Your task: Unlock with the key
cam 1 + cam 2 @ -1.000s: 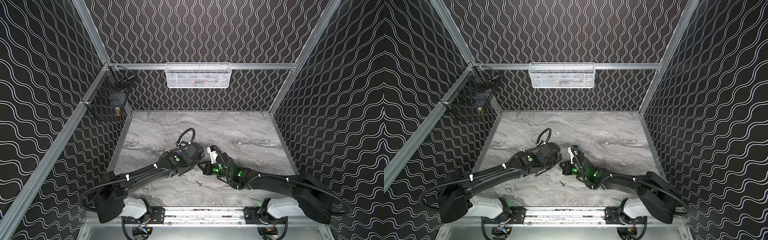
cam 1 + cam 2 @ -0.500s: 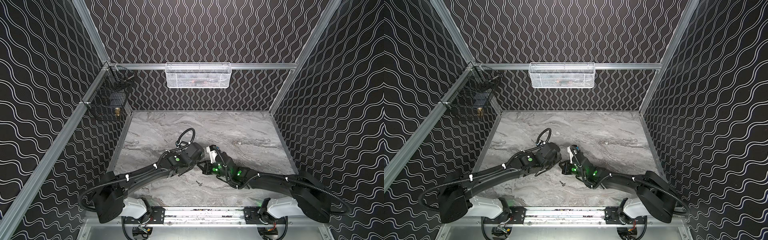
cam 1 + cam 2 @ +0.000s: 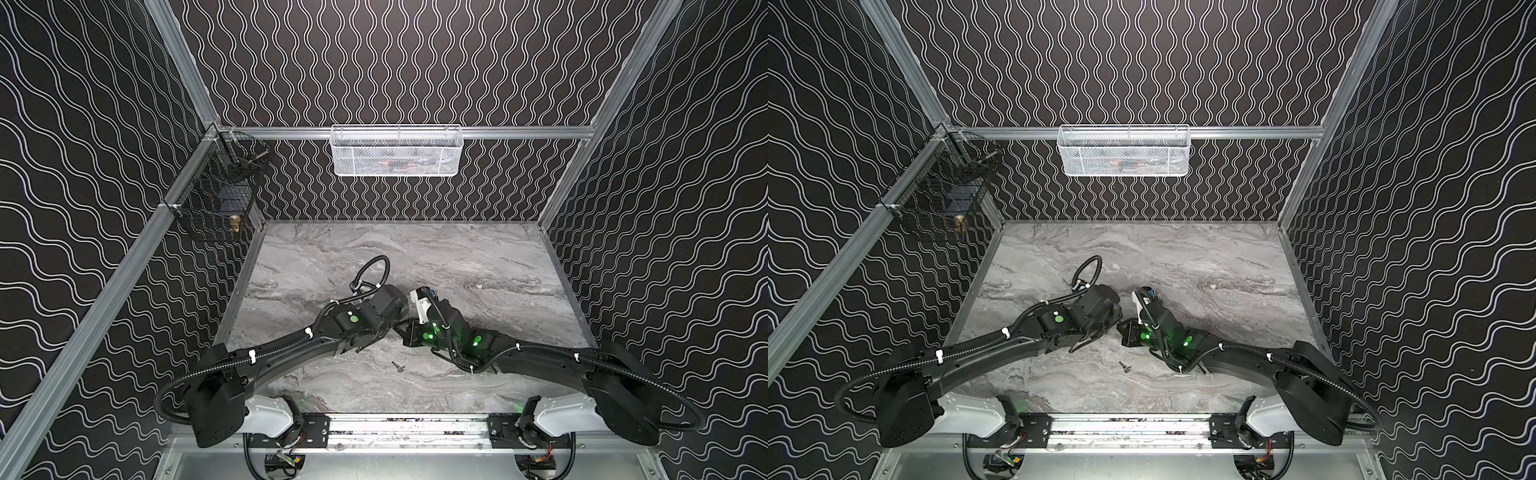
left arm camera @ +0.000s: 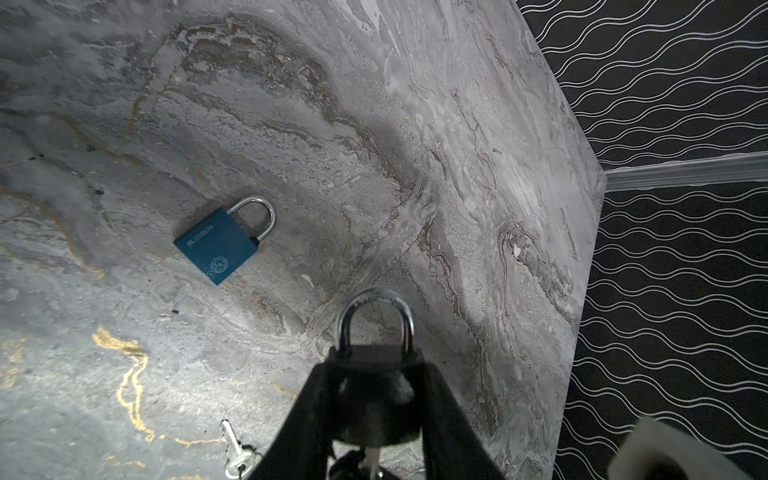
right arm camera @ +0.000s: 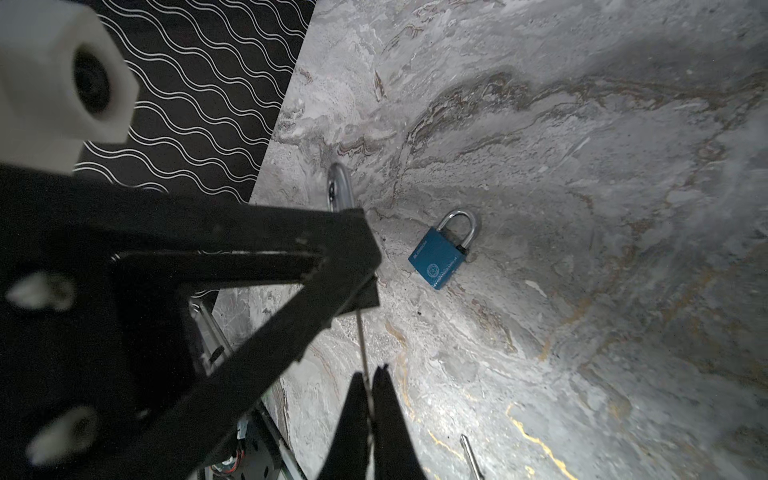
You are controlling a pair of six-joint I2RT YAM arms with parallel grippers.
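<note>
Turning before the key (image 5: 360, 340) is fully home could bend it or twist it out of the right hand (image 5: 369, 379), pinched shut on it; how deep it sits I cannot tell. Left hand (image 4: 372, 370), part open, clamps the black lock (image 4: 376, 399) over the desk (image 4: 415, 124).
</note>
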